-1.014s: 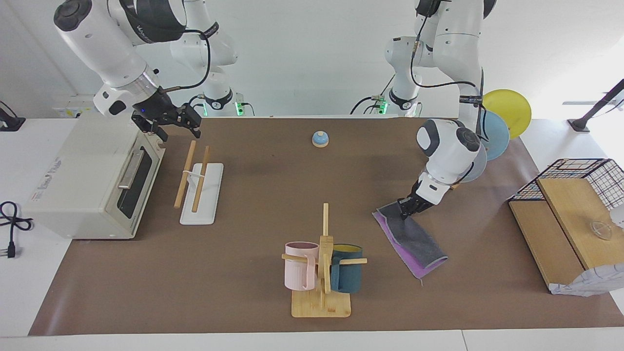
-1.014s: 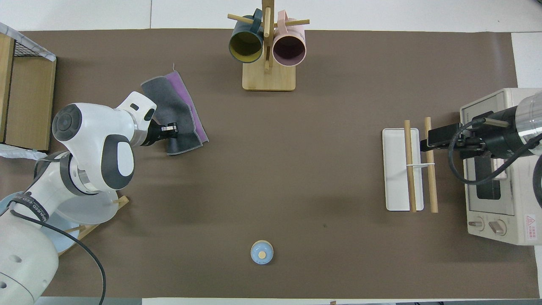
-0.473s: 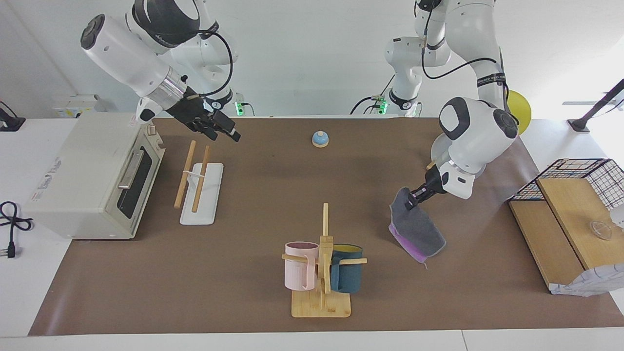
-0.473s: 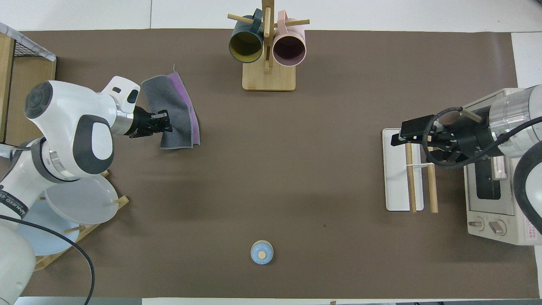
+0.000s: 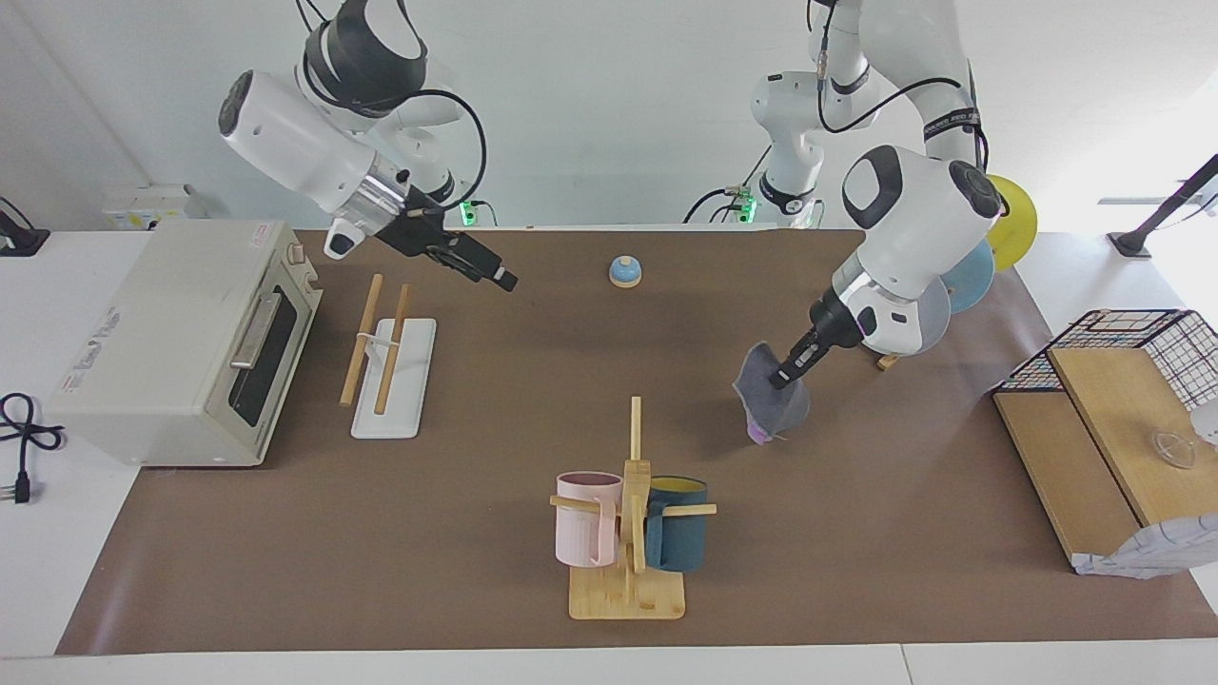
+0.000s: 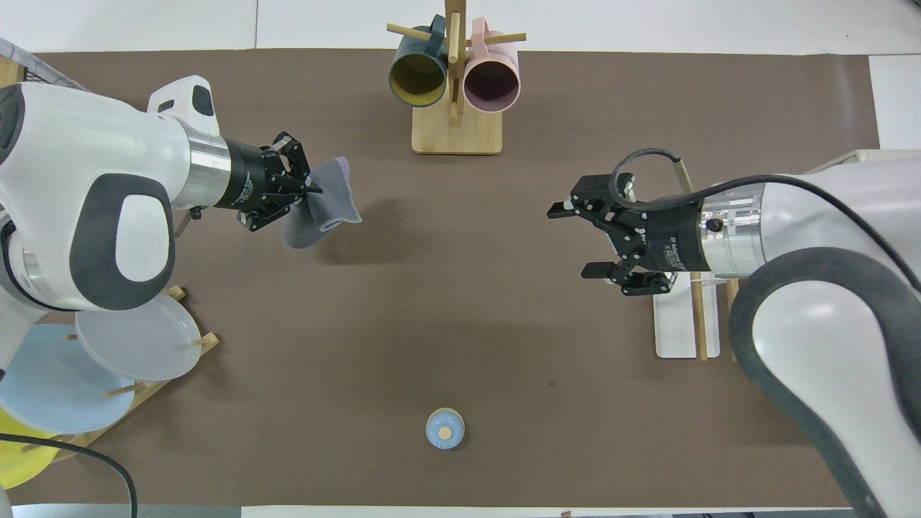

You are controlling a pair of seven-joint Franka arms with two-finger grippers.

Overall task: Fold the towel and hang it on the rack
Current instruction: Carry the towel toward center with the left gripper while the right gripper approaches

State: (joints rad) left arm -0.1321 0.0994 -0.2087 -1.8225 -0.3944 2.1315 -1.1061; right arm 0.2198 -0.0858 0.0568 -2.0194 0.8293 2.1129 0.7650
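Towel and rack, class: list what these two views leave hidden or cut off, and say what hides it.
- Towel, facing view: hangs bunched from the shut left gripper; how it is folded cannot be told.
- Towel, overhead view: the edge inside the left gripper is covered by the fingers.
- Rack, overhead view: the open right gripper and its arm cover most of it.

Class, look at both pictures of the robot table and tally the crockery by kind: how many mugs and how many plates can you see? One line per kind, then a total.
Mugs: 2, a pink mug and a dark blue mug, both on the wooden mug tree.
Plates: 3, a grey plate, a light blue plate and a yellow plate, all on the plate stand.
Total: 5
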